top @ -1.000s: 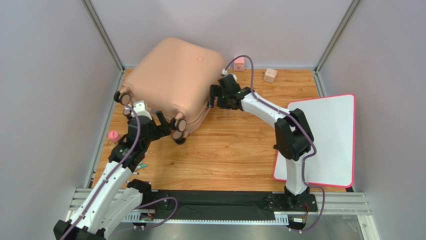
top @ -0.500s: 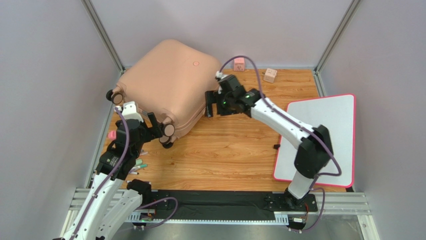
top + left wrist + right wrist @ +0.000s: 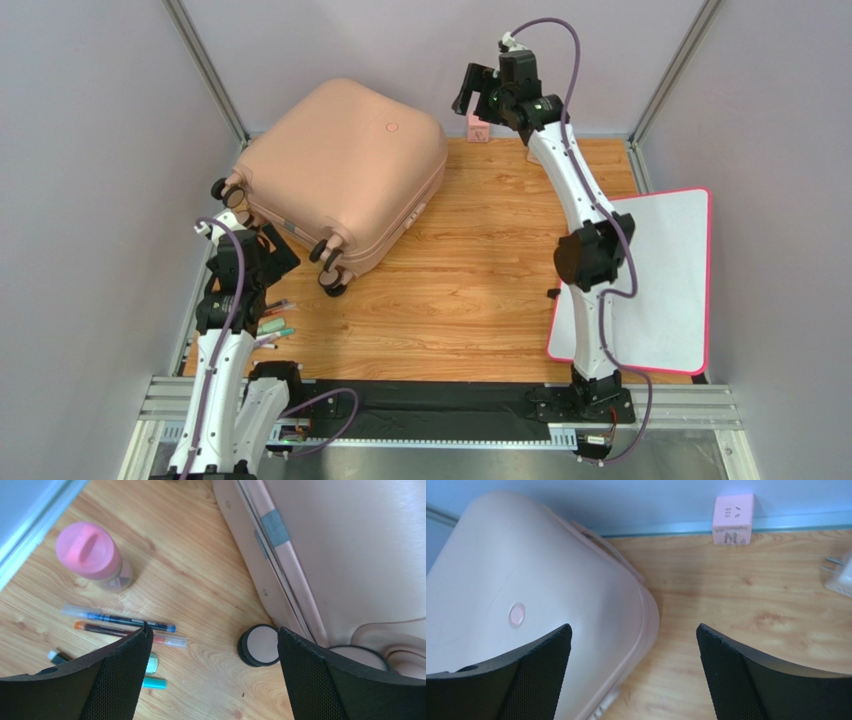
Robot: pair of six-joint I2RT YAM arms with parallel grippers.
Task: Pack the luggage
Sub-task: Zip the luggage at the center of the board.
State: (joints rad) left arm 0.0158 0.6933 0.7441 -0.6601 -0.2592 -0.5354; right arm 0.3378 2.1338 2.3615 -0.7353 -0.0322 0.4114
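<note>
**Both grippers wide and empty, suitcase shut at the back left**

The left gripper (image 3: 214, 631) is spread wide with nothing between its fingers. It points down at the wooden counter (image 3: 470, 280), just beside the near corner of the suitcase (image 3: 345, 170). The left arm rises from its base along the left edge of the counter, with its wrist close to the suitcase's wheeled end.

The right gripper (image 3: 633, 628) is also wide apart and holds nothing. Its arm is stretched long and high toward the back wall. The gripper hangs above the far edge of the counter, apart from the suitcase's far right corner.

The suitcase is pale pink with rounded corners. It lies closed on one shell at the back left of the counter, turned at a diagonal. A small round emblem (image 3: 517, 614) sits on the upper shell, and a zip seam runs along the side. A wheel (image 3: 260, 645) faces the left arm.

A pink-capped bottle (image 3: 90, 555) and several pens (image 3: 117, 620) lie near the left gripper. A pink cube (image 3: 732, 519) stands against the back wall. A white board (image 3: 650, 275) with a pink rim lies at the right.
</note>
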